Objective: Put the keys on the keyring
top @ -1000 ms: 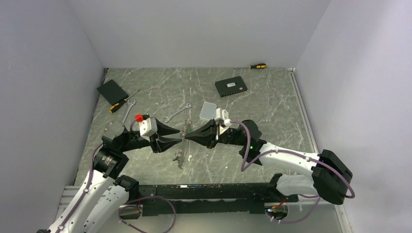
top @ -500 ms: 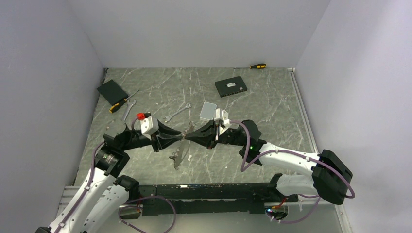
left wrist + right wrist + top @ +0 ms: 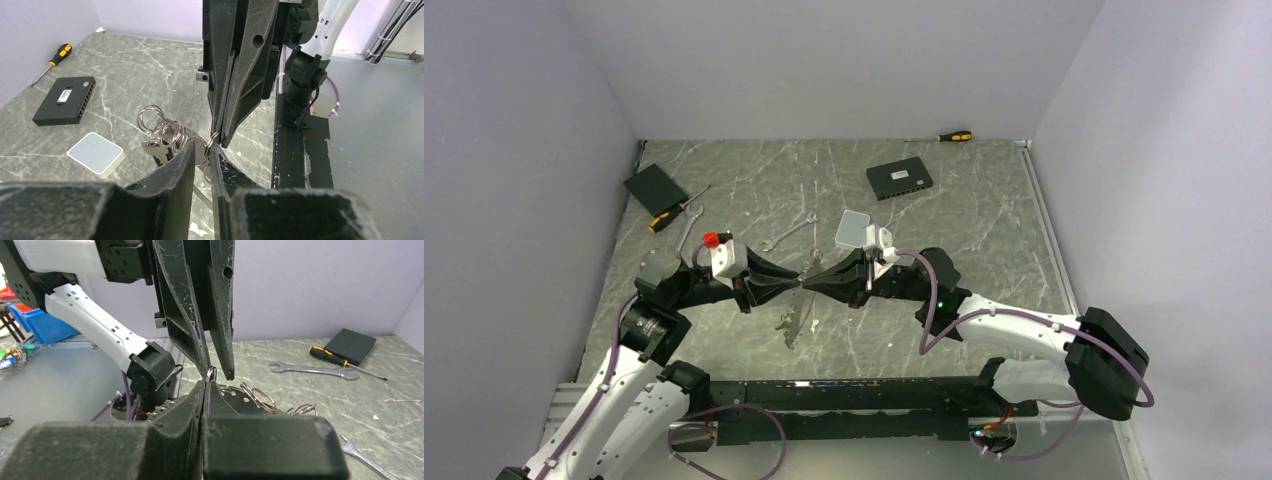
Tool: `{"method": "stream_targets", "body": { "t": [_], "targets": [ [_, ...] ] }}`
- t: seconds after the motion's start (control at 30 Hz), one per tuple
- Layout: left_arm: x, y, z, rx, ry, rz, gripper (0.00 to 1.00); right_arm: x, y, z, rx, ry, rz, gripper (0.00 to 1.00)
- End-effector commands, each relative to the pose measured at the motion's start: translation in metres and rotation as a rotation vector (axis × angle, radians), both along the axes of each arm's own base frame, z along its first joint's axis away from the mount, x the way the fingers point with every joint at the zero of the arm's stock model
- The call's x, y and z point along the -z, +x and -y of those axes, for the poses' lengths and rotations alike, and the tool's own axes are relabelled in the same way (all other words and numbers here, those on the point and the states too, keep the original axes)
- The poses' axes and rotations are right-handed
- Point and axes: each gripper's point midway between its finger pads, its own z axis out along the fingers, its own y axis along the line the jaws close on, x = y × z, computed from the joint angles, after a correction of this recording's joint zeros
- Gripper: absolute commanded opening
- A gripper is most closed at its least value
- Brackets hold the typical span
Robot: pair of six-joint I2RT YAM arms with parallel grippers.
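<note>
Above the table's middle my two grippers meet tip to tip. My right gripper [image 3: 812, 285] [image 3: 205, 385] is shut on a small silver ring [image 3: 211, 374] of the keyring. A bunch of split rings [image 3: 161, 126] and the keys [image 3: 793, 322] [image 3: 151, 148] dangles below it. My left gripper [image 3: 796, 286] [image 3: 203, 148] faces it, jaws a narrow gap apart. Its fingers straddle the held ring, with rings showing in the gap. In the right wrist view the left gripper [image 3: 219, 374] comes down from above, tips apart.
A white box [image 3: 852, 229] lies just behind the grippers, a black box [image 3: 899, 180] farther back. Two wrenches [image 3: 686, 232] [image 3: 789, 233], a yellow-handled screwdriver [image 3: 674, 212] and a black pad [image 3: 655, 187] sit at left. Another screwdriver [image 3: 954, 136] lies by the back wall.
My left jaws have narrowed around the ring held by the right gripper. The hanging keys have swung slightly; both arms have barely shifted.
</note>
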Motion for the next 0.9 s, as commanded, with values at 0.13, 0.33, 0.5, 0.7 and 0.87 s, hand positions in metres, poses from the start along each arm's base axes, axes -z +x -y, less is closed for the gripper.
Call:
{"method": "stream_targets", "body": {
  "t": [0.13, 0.33, 0.5, 0.7, 0.87],
  "targets": [
    [-0.015, -0.001, 0.003, 0.030, -0.029, -0.008, 0.18, -0.025, -0.008, -0.001, -0.026, 0.070, 0.062, 0.00],
    [-0.011, -0.002, 0.005, 0.053, -0.009, -0.021, 0.00, -0.027, -0.010, -0.001, -0.037, 0.083, 0.059, 0.00],
    [-0.001, 0.002, 0.002, 0.037, 0.047, 0.003, 0.00, -0.018, -0.004, -0.005, -0.022, 0.020, 0.024, 0.10],
    [-0.006, 0.010, -0.001, 0.000, 0.085, 0.070, 0.00, 0.001, 0.002, -0.002, 0.025, -0.097, -0.016, 0.52],
    [-0.006, 0.008, -0.003, 0.019, 0.119, 0.124, 0.00, 0.014, -0.005, 0.007, 0.013, -0.157, -0.005, 0.55]
  ]
}}
